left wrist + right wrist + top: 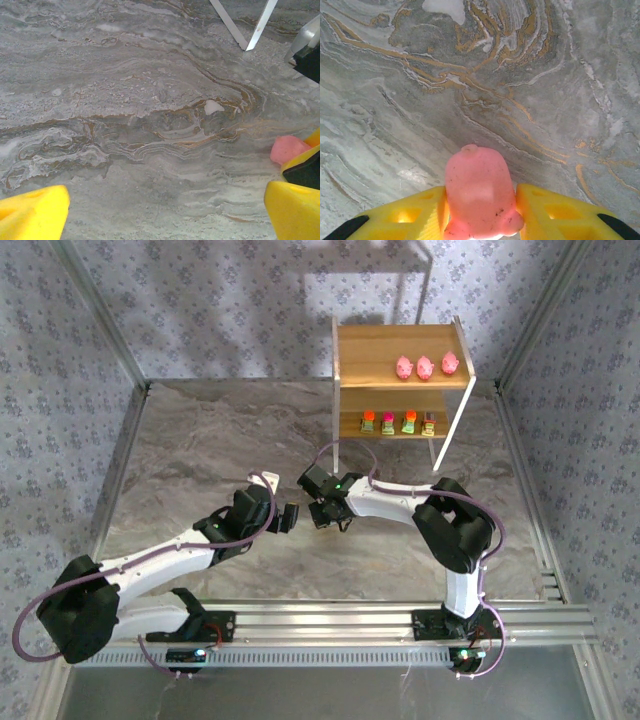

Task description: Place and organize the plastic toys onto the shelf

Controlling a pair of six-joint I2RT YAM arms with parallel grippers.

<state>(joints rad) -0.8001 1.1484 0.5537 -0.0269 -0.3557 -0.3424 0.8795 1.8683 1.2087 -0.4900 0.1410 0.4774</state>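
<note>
Since the pig (479,175) looks light, hard and slick, my right gripper (481,195) pinches its round flanks at six o'clock; left gripper (165,200) gapes wide.

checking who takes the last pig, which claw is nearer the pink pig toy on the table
Right. The pink pig-shaped plastic toy sits between the jaws of the right claw. The left claw is open just to the toy's left, not touching it.

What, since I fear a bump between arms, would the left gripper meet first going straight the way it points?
Probably the bare table, dead ahead between the left gripper's open fingers. The pink pig in the right gripper sits off to one side, though depth is unclear.
</note>
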